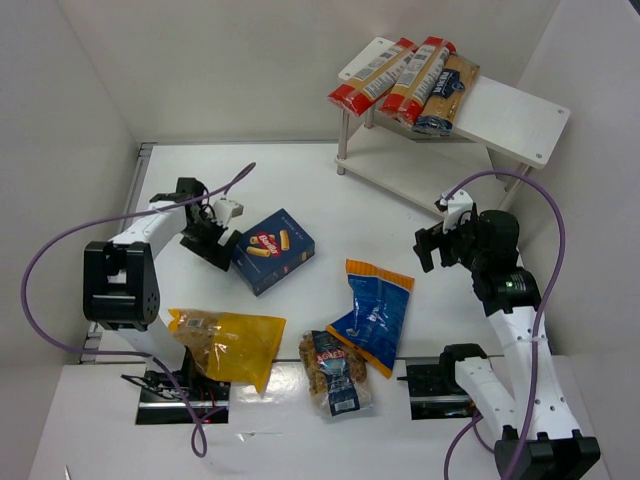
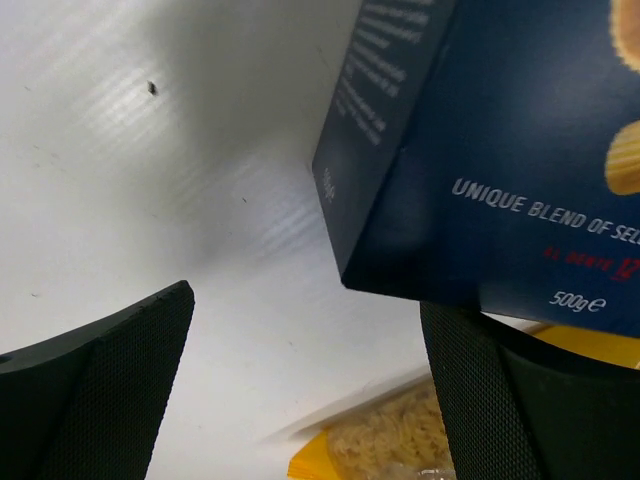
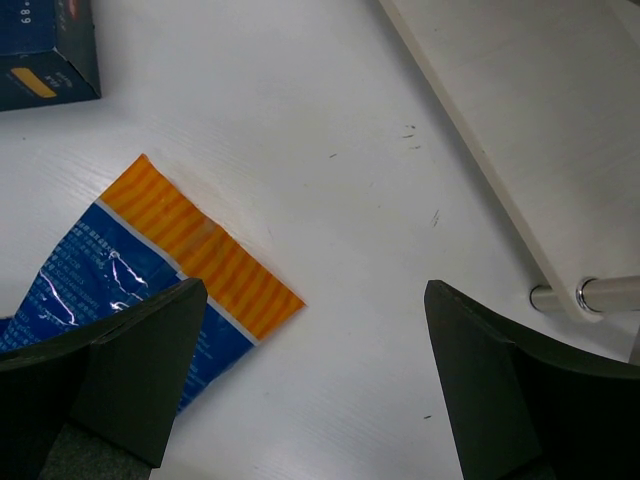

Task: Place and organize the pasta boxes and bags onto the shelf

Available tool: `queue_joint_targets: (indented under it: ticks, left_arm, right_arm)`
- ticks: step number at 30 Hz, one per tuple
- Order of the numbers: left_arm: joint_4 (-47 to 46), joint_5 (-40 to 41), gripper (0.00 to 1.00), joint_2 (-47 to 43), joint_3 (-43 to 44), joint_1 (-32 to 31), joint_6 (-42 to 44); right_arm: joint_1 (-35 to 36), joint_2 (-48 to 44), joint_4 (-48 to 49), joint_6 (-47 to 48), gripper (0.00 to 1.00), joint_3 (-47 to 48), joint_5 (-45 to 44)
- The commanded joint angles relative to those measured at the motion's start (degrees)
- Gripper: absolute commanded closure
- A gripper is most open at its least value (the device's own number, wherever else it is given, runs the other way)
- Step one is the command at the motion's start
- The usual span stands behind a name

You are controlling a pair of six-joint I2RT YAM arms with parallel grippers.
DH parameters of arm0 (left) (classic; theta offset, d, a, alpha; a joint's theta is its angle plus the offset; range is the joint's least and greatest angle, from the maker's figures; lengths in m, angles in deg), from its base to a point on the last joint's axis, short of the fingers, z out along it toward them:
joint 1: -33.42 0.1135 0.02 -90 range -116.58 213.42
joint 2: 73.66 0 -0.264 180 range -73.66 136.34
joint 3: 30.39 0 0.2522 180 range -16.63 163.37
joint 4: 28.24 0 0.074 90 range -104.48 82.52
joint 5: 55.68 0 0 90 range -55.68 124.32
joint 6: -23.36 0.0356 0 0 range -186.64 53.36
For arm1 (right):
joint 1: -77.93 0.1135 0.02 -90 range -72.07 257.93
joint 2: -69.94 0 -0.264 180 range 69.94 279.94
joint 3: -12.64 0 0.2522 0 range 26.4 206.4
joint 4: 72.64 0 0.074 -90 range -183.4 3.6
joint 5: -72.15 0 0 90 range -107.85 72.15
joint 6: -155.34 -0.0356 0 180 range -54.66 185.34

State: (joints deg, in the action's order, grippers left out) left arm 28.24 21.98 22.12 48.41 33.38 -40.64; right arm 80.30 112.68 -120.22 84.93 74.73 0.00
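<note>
The dark blue pasta box lies flat on the table, left of centre. My left gripper hangs open at the box's left corner, which sits just beyond its right finger; nothing is between the fingers. A yellow bag lies near the left arm's base. The blue bag with an orange top lies at centre, a clear bag with a dark label beside it. My right gripper is open over bare table, between the blue bag and the white shelf.
Long red-ended spaghetti packs and a darker pack lie on the shelf's upper board at its left end. A shelf leg stands close to the right gripper. White walls enclose the table on three sides.
</note>
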Motion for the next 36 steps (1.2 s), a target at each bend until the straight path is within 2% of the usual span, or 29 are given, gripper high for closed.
queue_joint_targets:
  ticks: [1, 9, 13, 16, 17, 22, 23, 27, 30, 32, 36]
  left_arm:
    - [-4.8, -2.8, 0.01, 2.4, 3.3, -0.3, -3.9]
    - [-9.3, -3.3, 0.01, 4.4, 8.5, -0.3, -9.2]
    - [-10.6, -3.3, 0.01, 5.5, 11.6, 0.2, -11.8]
    - [-9.0, -4.8, 0.01, 5.5, 13.6, 0.7, -13.3]
    - [-8.0, -4.8, 0.01, 4.4, 14.1, 1.3, -14.4]
    - [-9.5, -5.4, 0.01, -0.4, 14.7, 2.0, -17.8]
    - [-10.9, -5.4, 0.01, -0.4, 14.0, 2.0, -17.8]
    - [-14.3, -2.1, 0.01, 0.8, 13.4, 0.8, -21.1]
    - [-15.5, -1.5, 0.01, 3.1, 13.4, -0.4, -21.9]
    - [-16.6, 3.0, 0.01, 5.1, 13.4, -1.3, -22.4]
    - [-19.6, 6.6, 0.01, 7.6, 13.4, -2.7, -23.0]
  right_arm:
    - [0.4, -0.1, 2.9, 0.5, 0.02, -0.1, 0.8]
    - [0.4, 1.0, 2.4, 0.5, 0.02, -0.1, 1.3]
    - [1.8, 2.3, 1.1, 2.1, 0.02, 1.1, 4.6]
    - [10.6, 5.9, 1.1, 3.6, 0.02, 3.2, 3.3]
    - [15.8, 7.3, 1.1, 3.6, 0.02, 4.6, 0.5]
    - [29.2, 22.1, 1.7, 6.8, 0.02, 10.9, -8.3]
    - [34.8, 24.1, 2.5, 7.5, 0.02, 12.7, -13.6]
    - [45.7, 35.9, 6.2, 9.1, 0.02, 15.4, -25.3]
    - [49.5, 39.1, 11.2, 9.9, 0.02, 16.7, -27.4]
    - [50.9, 40.1, 14.8, 9.9, 0.02, 17.3, -27.4]
    - [55.2, 42.9, 19.6, 11.2, 0.02, 16.8, -32.1]
